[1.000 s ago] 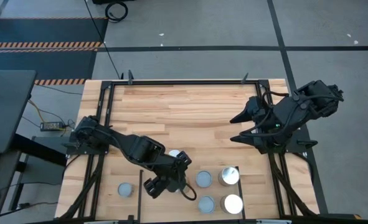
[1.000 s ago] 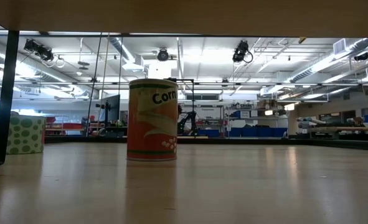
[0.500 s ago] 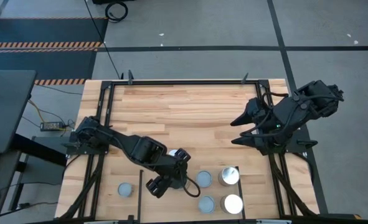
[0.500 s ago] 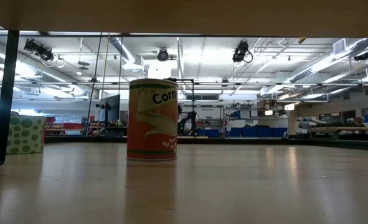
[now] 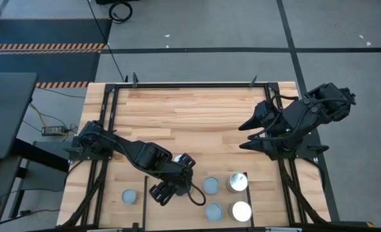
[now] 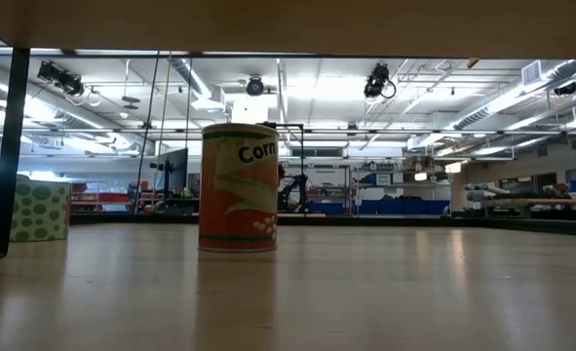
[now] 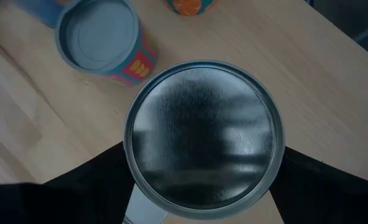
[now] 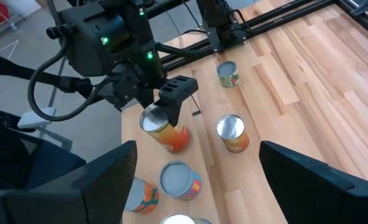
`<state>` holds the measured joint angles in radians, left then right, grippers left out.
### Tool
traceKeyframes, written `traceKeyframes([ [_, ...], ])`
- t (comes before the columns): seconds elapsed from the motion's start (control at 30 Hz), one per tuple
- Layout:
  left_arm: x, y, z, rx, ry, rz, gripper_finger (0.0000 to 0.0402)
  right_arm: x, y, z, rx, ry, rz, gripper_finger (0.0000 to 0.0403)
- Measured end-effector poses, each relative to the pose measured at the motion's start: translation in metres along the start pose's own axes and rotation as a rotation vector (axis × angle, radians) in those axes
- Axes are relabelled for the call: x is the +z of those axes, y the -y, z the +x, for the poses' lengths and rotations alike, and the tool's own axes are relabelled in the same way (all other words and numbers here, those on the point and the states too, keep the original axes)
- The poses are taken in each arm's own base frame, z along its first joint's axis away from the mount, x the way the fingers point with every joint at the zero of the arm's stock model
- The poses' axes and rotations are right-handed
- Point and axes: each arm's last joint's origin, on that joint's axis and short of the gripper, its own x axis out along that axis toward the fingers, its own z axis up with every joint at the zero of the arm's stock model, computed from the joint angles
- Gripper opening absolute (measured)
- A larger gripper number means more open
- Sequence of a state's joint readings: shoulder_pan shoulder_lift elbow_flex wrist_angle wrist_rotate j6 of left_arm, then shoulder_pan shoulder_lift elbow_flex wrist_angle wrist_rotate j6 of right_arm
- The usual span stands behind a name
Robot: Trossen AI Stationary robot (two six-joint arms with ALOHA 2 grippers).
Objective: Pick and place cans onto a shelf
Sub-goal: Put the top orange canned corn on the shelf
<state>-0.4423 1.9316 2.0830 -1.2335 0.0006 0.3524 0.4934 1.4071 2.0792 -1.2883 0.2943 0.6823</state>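
My left gripper (image 5: pixel 182 162) is shut on an orange-sided can with a silver top (image 7: pixel 202 137) near the table's near edge. The can also shows in the right wrist view (image 8: pixel 165 132). The shelf (image 5: pixel 196 198) is a light board between thin black rails at the near edge. Several cans stand on it on their bases, among them two with grey-blue tops (image 5: pixel 211 185) (image 5: pixel 213 211) and two with bright silver tops (image 5: pixel 237 182) (image 5: pixel 241 211). One more can (image 5: pixel 131 196) stands left of the shelf. My right gripper (image 5: pixel 249 133) waits open above the table's right side. My left gripper pinches the can at its top end, one finger on each opposite side of the rim (image 7: pixel 129 155). The fingers (image 8: pixel 174 94) come from above, slanting down along the can. The can leans slightly; I cannot tell whether its base is clear of the wood.
The low view shows an orange "Corn" can (image 6: pixel 239 187) and a green-dotted can (image 6: pixel 40 208) standing on the wood. Black frame rails (image 5: pixel 190 84) run along the table's far and side edges. The far half of the tabletop (image 5: pixel 190 109) is bare wood.
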Motion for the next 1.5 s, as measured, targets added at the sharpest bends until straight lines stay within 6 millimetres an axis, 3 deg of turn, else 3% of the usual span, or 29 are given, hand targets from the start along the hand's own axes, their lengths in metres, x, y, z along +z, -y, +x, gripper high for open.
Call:
traceKeyframes([
  [0.5,0.002,0.003,0.000,-0.020,0.018,0.033,0.0310,0.000,0.000,0.000,0.000,0.000,-0.001,0.0346],
  [0.73,0.002,0.001,0.000,0.020,0.007,0.031,0.0351,0.000,0.000,0.000,0.000,0.000,0.003,0.0346],
  [1.13,0.002,-0.001,-0.001,0.085,-0.010,0.039,0.0356,0.000,0.000,0.000,0.001,0.000,0.007,0.0346],
  [1.5,0.010,0.014,-0.002,0.094,0.028,0.065,0.0357,0.002,-0.002,0.000,0.019,0.021,0.015,0.0346],
])
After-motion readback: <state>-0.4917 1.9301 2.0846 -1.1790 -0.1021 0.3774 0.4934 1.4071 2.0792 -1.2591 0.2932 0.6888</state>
